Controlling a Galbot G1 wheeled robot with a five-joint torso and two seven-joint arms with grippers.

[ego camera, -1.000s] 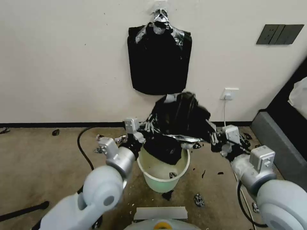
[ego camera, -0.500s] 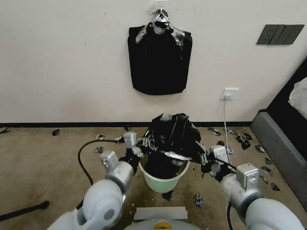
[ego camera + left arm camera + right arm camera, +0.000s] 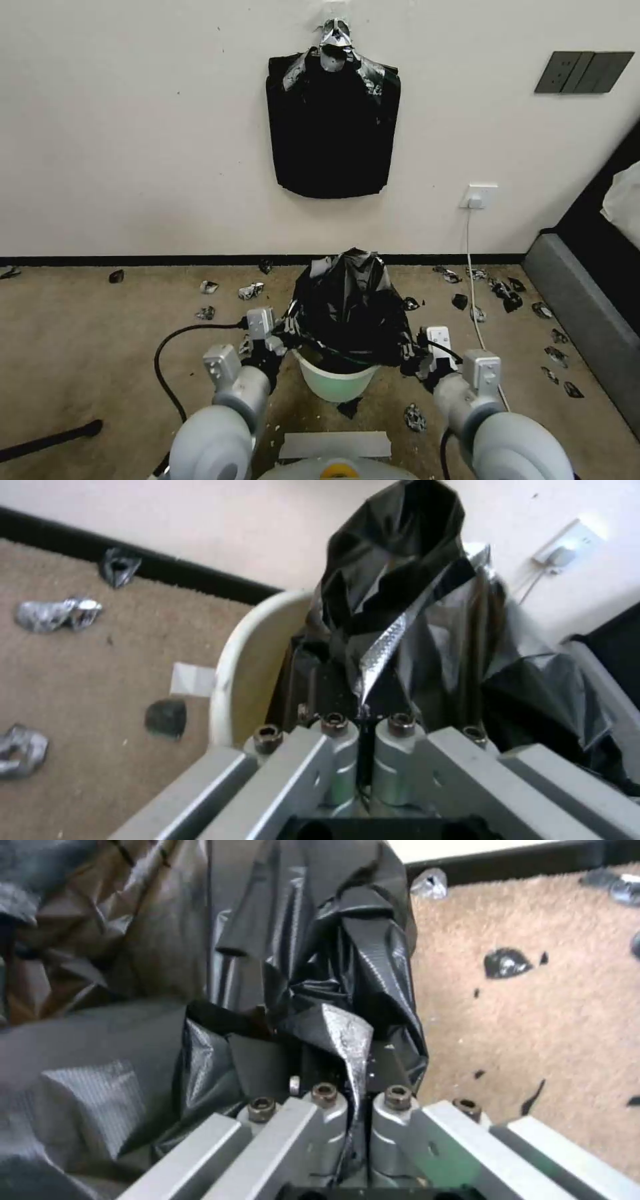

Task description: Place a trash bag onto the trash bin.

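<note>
The black crinkly trash bag billows in a peak over the cream-white trash bin on the carpet, covering the bin's mouth. My left gripper is shut on the bag's edge at the bin's left rim; in the left wrist view the trash bag runs pinched between the closed fingers beside the trash bin's rim. At the bin's right side my right gripper is shut on the opposite edge, and the trash bag is clamped between its fingers in the right wrist view.
A flat bundle of black bags hangs on the wall behind. Small black and silvery scraps litter the carpet. A white cord drops from a wall socket; a black cable loops at the left. A grey ledge runs along the right.
Both grippers have come down and towards me with the bag, lowering it from above the bin onto its mouth. The bag now covers the opening that showed before.
</note>
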